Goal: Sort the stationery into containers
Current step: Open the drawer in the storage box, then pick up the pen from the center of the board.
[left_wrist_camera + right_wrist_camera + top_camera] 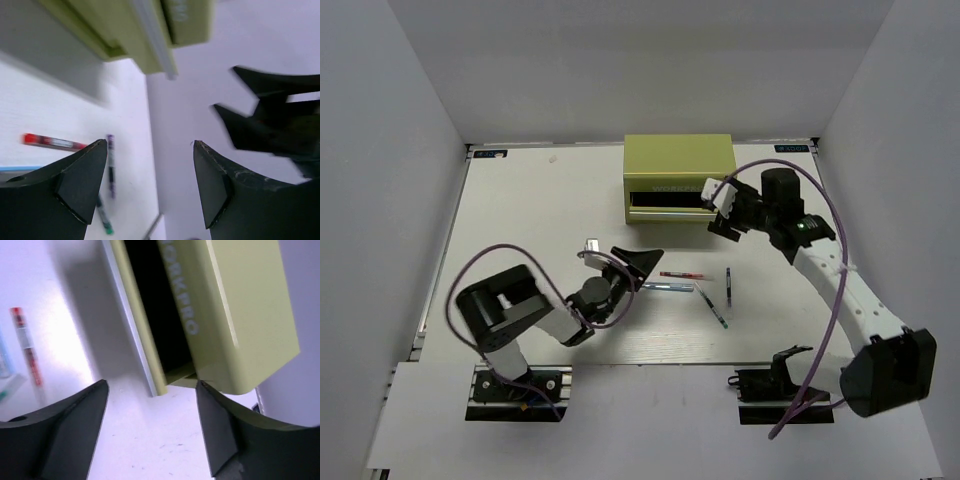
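Yellow-green tool chest (678, 160) sits at the far middle of the white surface (540, 210), front toward the arms. One drawer (665, 201) shows as a dark slot under the pale lettering, so it looks pulled part way out; which of the two, can't tell. Right gripper (719, 208) hangs at the chest's right front corner, fingers spread, nothing between them. Its wrist view looks straight at the drawer's end; touching or just short, I can't say. My read: it is there to work the drawer and give the pens somewhere to go. All four pens lie loose on the surface, clustered in front of the chest and well apart from it. Red pen (682, 274) and light blue pen (668, 287) lie side by side crosswise, dark green pen (712, 307) slants off their right ends, and the fourth pen (729, 283) is further right, lying front-to-back. Left gripper (645, 268) is well above the surface, just left of the red and blue pair, fingers wide apart and empty, aimed along them. Placed, I'd judge, for the first pick. Sorting not begun; no pen held.
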`<state>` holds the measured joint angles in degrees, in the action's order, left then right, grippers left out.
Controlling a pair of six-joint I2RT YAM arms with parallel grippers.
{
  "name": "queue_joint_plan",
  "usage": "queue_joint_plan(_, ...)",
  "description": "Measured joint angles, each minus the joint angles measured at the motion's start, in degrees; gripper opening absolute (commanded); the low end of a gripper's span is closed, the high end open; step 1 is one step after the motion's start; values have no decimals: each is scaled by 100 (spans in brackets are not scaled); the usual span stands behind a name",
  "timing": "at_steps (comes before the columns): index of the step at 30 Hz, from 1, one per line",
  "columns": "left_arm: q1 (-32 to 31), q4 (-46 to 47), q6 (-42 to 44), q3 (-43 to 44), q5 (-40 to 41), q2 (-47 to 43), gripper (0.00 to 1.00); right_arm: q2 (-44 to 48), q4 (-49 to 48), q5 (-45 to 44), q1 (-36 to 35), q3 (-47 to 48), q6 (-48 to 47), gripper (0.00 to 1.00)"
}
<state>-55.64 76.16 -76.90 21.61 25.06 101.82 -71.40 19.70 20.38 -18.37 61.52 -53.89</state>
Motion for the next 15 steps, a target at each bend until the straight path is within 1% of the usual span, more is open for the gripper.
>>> queue_joint_plan(1, 2, -114, 74, -144, -144, -376, 77, 199, 61, 133, 13, -149, -68, 60)
queue_joint_plan(2, 11, -334, 162, -234, -275, -793, 74, 400, 173, 289, 35, -291, -155, 50)
queue_joint_plan(3, 39, -697, 289, -289, -444, -1259, 69, 590, 271, 474, 59, -444, -282, 41)
queue_joint_plan(4, 46, -1078, 437, -302, -540, -1711, 50, 763, 426, 682, 76, -605, -420, 27)
queue_joint_plan(5, 52, -1681, 645, -258, -627, -2249, 35, 914, 584, 898, 79, -761, -549, 22)
queue_joint_plan(7, 57, -2865, 968, -68, -647, -3174, 5, 1104, 841, 1311, 79, -1071, -750, 22)
queue_joint_plan(9, 63, -4363, 1325, 323, -461, -4009, 4, 1134, 1139, 1718, 63, -1318, -938, 31)
queue_joint_plan(10, 68, -4940, 1473, 496, -354, -4306, 9, 1104, 1231, 1867, 39, -1410, -986, 37)
queue_joint_plan(11, 72, -5558, 1602, 667, -216, -4616, 43, 1080, 1320, 2013, 20, -1460, -1047, 47)
queue_joint_plan(12, 72, -6046, 1718, 763, -98, -4872, 60, 977, 1379, 2122, -37, -1543, -1054, 53)
queue_joint_plan(13, 72, -6535, 1755, 831, 24, -5139, 72, 857, 1423, 2197, -116, -1556, -1073, 57)
queue_joint_plan(14, 74, -7051, 1821, 852, 157, -5421, 85, 721, 1416, 2243, -195, -1556, -1062, 61)
queue_joint_plan(15, 76, -7392, 1878, 852, 221, -5567, 88, 597, 1405, 2256, -284, -1556, -1049, 62)
